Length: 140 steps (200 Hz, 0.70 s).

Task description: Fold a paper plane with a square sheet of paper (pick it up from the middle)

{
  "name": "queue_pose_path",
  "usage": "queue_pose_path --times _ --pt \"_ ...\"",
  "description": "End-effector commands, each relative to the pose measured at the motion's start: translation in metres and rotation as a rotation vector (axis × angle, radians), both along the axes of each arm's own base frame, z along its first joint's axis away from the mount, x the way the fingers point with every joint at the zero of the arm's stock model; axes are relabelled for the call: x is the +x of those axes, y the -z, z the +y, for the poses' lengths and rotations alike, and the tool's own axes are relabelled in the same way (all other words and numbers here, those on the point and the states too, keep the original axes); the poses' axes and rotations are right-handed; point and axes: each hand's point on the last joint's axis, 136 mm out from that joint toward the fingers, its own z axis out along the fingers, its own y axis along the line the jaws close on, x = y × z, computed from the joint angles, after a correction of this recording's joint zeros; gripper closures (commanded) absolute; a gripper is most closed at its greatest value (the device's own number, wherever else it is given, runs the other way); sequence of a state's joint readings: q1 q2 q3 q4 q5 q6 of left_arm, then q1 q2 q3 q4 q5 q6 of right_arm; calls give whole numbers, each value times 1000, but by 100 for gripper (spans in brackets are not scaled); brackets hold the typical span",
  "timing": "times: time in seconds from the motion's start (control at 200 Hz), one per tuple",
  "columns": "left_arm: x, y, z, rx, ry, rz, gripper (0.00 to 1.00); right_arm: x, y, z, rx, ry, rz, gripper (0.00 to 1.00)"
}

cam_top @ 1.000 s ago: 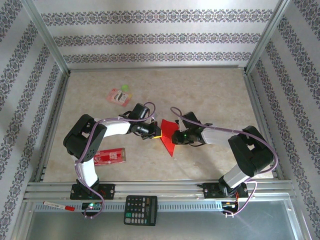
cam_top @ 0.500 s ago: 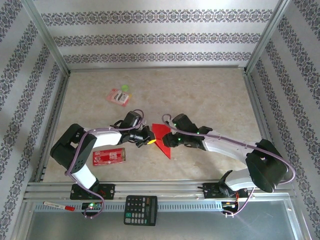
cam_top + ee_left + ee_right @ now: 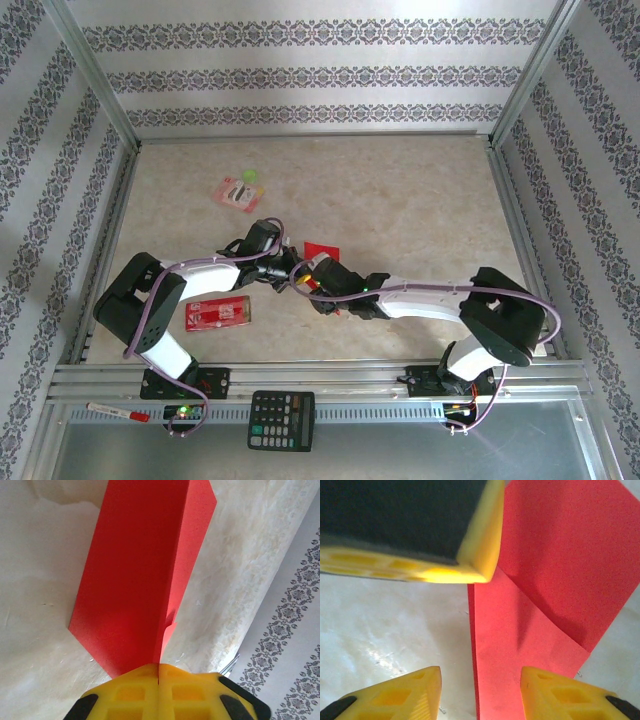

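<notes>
One red sheet of paper (image 3: pixel 140 570), folded with a raised crease, sits mid-surface. Bare surface (image 3: pixel 420 190) lies open behind and right of it. The left gripper (image 3: pixel 158 672) is clamped together on its near edge. The right gripper (image 3: pixel 480 690) stands apart, straddling the paper's edge. One red packet (image 3: pixel 218 313), one pink packet (image 3: pixel 238 190) and one calculator (image 3: pixel 281 420) lie apart.

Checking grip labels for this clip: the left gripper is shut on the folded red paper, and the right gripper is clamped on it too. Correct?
Not quite. The left gripper is shut on the red paper, but the right gripper is open. In the right wrist view its yellow fingers stand apart, with the paper's edge lying between them, ungripped.
</notes>
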<state>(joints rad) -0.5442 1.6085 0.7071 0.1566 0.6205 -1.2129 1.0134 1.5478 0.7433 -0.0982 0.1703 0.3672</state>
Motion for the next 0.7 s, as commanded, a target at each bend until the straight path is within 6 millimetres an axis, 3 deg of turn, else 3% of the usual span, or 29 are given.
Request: queue_pose_path --times 0.0,0.375,0.694 --pt "-1 -14 -5 -23 -4 11 100 14 -5 2 -26 67 -77 55" --pt "-4 -15 -5 -29 10 14 100 15 8 -3 -119 118 -119 64" --pt "-5 -14 -7 -29 26 16 100 17 8 -7 -143 134 -133 66"
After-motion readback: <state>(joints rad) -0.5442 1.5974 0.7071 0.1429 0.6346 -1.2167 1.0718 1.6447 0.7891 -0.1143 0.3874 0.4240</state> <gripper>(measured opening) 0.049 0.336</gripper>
